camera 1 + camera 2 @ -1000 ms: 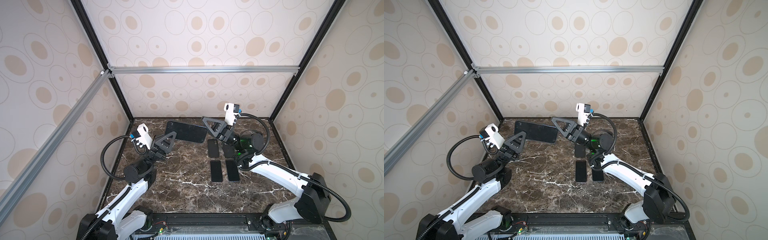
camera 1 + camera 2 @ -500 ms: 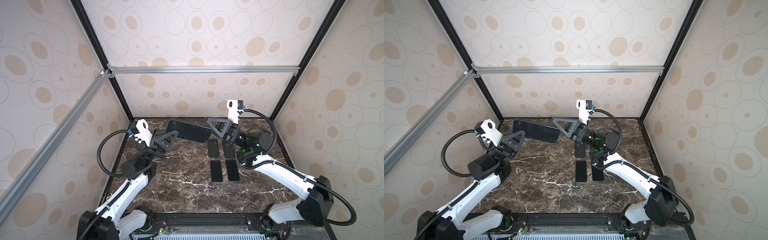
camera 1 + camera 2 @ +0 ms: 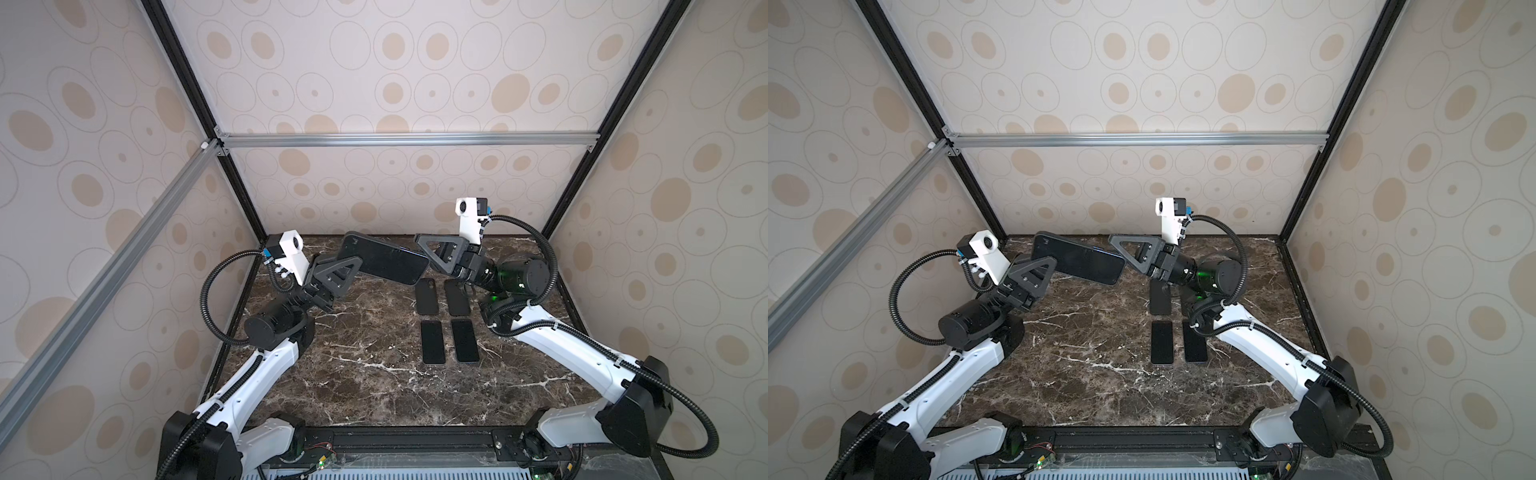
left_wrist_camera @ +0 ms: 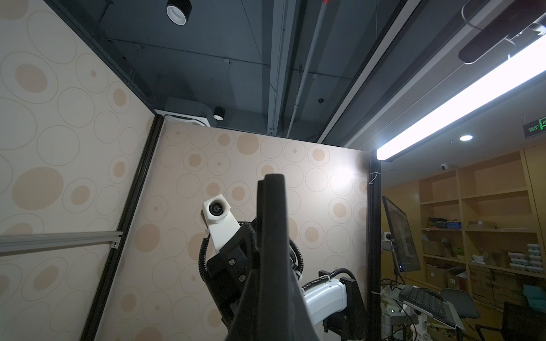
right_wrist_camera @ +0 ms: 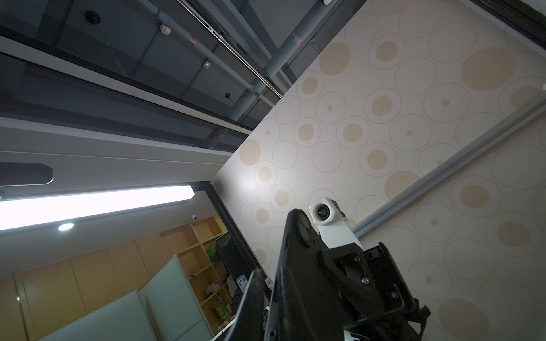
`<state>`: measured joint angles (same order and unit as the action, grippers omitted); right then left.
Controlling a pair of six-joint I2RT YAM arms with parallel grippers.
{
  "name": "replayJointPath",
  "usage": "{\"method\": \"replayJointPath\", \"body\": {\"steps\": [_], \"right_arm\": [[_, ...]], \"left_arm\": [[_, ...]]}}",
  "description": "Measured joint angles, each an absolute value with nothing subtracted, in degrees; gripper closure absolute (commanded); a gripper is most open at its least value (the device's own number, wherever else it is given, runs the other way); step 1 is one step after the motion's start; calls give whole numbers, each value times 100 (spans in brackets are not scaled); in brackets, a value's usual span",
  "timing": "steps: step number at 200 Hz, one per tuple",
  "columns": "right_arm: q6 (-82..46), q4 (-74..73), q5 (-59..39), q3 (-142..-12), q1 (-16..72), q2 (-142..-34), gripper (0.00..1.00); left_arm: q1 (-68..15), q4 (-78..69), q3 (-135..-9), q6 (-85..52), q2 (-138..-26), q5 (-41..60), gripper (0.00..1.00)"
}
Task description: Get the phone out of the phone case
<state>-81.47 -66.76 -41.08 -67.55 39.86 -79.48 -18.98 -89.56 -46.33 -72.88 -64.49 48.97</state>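
Both arms are lifting the phone case (image 3: 384,262) higher above the counter (image 3: 374,374); left pincer (image 3: 355,266) and right pincer (image 3: 420,249) are clamping its opposite ends, long axis running between them.

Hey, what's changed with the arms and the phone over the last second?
Both arms rose, carrying the cased phone higher above the table. The left gripper and right gripper stay clamped on its ends. The four flat black items on the table haven't moved.

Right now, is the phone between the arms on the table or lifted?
Lifted: left pincer and right pincer each clamp one end of the phone, above the table.
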Motion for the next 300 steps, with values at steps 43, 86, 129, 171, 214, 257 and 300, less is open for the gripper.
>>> {"method": "replayJointPath", "body": {"steps": [43,86,129,171,214,257,300], "right_arm": [[-8366,-6886,-3979,-6696,3977,-8071,100],[-8501,-6960,-3830,-6593,3977,-8093,100],[-8678,-7078,-3730,-6582,3962,-8219,100],[-8661,-7072,-3820,-6624,3913,-8331,100],[-8416,-6692,-4189,-6818,3791,-8416,100],[-8171,-5596,-4497,-6788,3699,-8757,100],[-7347,-4080,-4556,-6705,3616,-8643,100]], "left_arm": [[-1857,-8919,-4633,-7288,-6449,4904,100],[-1857,-8879,-4633,-7286,-6449,4917,100],[-1857,-8849,-4633,-7273,-6449,4890,100],[-1857,-8823,-4633,-7258,-6449,4875,100],[-1883,-8871,-4633,-7234,-6431,4941,100],[-2246,-8938,-4646,-7269,-6427,5465,100],[-2298,-8993,-4646,-7255,-6418,5664,100]]}}
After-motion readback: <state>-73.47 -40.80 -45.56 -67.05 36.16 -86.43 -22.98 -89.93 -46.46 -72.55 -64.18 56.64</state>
